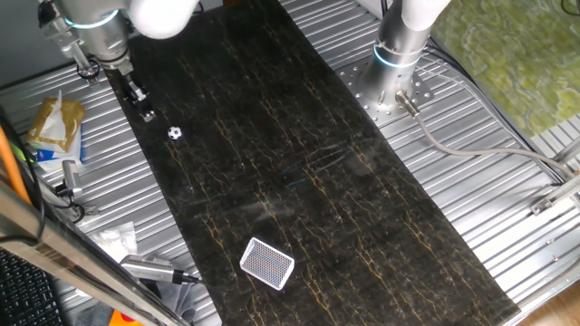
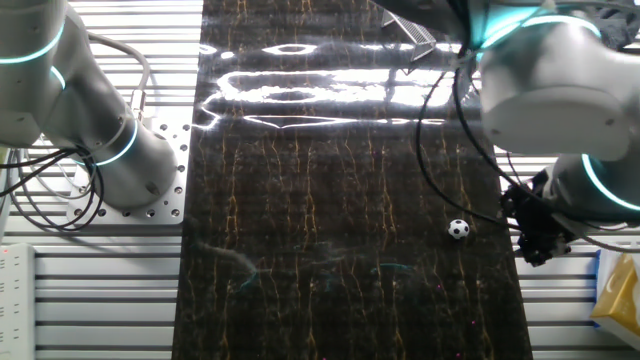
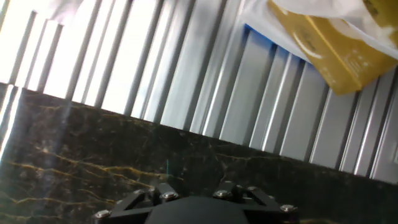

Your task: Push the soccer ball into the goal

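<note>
Goal (image 1: 267,263) far; tool (image 1: 148,114) tips indistinct beside soccer ball (image 1: 175,133).

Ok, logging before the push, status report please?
Hand well above mat edge, beside soccer ball, not touching; jaw state unclear. Goal far down the dark mat. Nothing lies between ball and goal.

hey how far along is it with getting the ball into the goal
Nothing looks done yet. The ball sits on the dark mat, far from the goal, which lies flat near the mat's other end. In hand: the claw is well above the mat beside the ball, on the side away from the goal. Left: pushing the ball the whole way across.
</note>
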